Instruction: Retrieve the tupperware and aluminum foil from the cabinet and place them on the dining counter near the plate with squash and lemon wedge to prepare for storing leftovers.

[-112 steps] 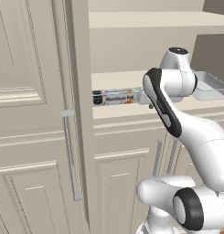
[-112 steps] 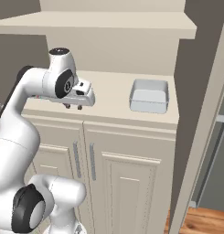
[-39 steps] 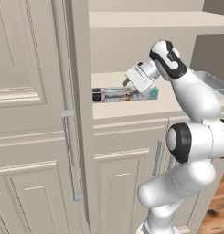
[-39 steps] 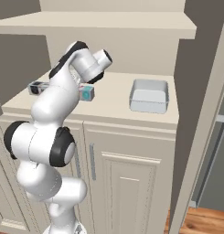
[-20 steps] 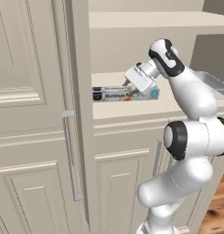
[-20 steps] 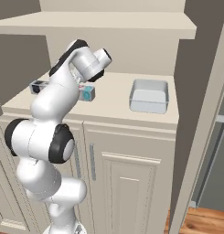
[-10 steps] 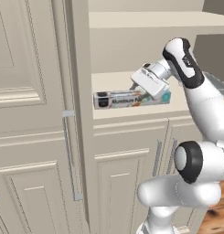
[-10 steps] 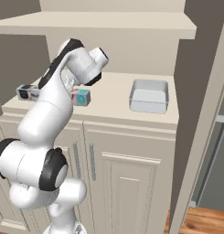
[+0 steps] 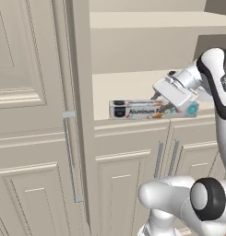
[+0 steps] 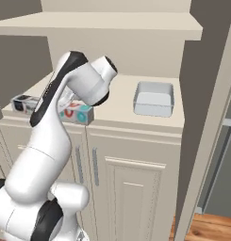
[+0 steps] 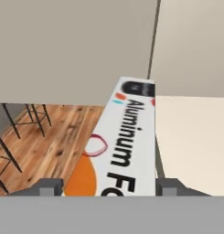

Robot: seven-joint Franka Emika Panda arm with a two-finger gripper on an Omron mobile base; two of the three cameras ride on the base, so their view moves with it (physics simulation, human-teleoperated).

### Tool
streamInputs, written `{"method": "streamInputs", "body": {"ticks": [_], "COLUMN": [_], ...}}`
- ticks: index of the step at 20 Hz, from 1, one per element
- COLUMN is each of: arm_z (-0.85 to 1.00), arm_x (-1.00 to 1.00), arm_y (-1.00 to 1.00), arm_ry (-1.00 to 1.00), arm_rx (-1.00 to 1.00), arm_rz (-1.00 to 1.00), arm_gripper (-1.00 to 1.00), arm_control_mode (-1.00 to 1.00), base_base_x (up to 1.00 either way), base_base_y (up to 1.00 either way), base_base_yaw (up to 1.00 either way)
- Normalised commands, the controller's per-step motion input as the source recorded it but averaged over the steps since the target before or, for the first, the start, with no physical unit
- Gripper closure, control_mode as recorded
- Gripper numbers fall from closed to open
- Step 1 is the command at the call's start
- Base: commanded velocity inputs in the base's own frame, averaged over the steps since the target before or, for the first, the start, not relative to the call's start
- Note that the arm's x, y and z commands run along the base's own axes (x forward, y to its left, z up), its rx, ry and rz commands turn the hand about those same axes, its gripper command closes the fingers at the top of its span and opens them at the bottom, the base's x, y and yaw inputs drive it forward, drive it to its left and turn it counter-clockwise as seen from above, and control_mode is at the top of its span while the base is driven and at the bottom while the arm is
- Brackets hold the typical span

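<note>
Rendered scene under even, diffuse light with no glare. Soft shading darkens the recess beneath the upper shelf [image 10: 103,21] and the open cabinet [image 9: 40,115] door edge. Surfaces appear flat and slightly soft; lettering on the aluminum foil [image 11: 127,151] stays legible close up.

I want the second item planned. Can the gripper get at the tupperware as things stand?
Probably not yet: the gripper is closed on the aluminum foil at the shelf edge. The tupperware sits apart on the same cabinet shelf, uncovered, so it looks reachable once the foil is delivered.
</note>
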Motion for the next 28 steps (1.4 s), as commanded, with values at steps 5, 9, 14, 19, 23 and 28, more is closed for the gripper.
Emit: {"method": "streamInputs", "body": {"ticks": [5,9,14,19,23,28], "arm_z": [0.00,0.00,0.00,0.00,0.00,0.00], "arm_x": [-0.22,-0.02,0.00,0.00,0.00,0.00], "arm_y": [-0.69,-0.12,0.00,0.00,0.00,0.00], "arm_ry": [0.14,0.02,0.00,0.00,0.00,0.00], "arm_rx": [0.00,0.00,0.00,0.00,0.00,0.00], "arm_rz": [-0.22,-0.06,0.00,0.00,0.00,0.00], "arm_gripper": [1.00,1.00,1.00,1.00,1.00,1.00], "arm_control_mode": [-1.00,1.00,1.00,1.00,1.00,1.00], "base_base_x": [0.00,-0.08,-0.65,-0.52,-0.05,0.07], "base_base_y": [0.00,-0.24,-0.01,0.00,0.00,0.19], "base_base_yaw": [0.00,-0.15,-0.05,0.00,-0.11,-0.30]}}
